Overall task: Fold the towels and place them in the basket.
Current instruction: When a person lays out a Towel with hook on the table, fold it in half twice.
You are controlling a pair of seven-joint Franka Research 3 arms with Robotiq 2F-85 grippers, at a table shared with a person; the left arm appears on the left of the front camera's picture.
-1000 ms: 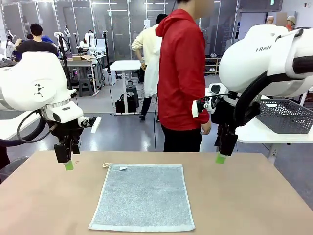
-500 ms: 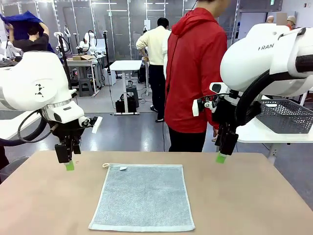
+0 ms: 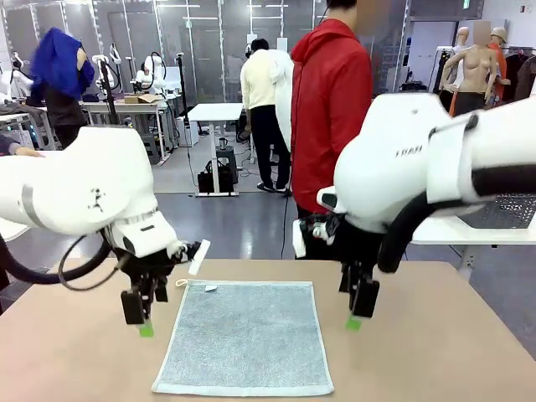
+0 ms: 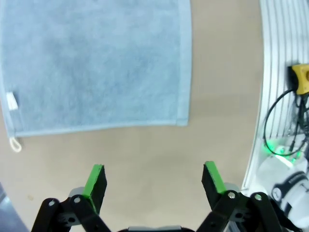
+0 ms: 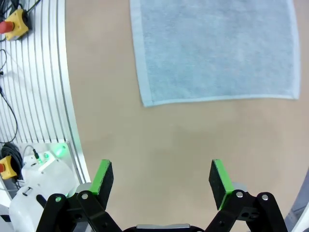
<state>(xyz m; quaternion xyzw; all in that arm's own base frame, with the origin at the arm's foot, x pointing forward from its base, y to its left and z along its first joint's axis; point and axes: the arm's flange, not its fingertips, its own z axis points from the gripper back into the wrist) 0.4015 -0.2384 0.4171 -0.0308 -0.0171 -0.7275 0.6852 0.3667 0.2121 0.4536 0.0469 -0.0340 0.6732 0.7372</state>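
The pale blue-grey towel [image 3: 244,337] lies spread flat on the table [image 3: 435,352], its white loop [image 3: 180,283] at the far left corner; the left gripper [image 3: 144,322] hangs just beside its left edge, the right gripper [image 3: 354,321] just beside its right edge; both stand spread wide, grasping nothing; the basket [image 3: 511,209] sits well apart on a side table [image 3: 469,233].

My front camera faces across the table [image 3: 435,352]; both wrist cameras look down closely, sharing the towel [image 4: 96,63] ahead of their fingers [image 4: 95,182].

A lab: white workbenches [image 3: 214,110] on grey floor [image 3: 243,228].
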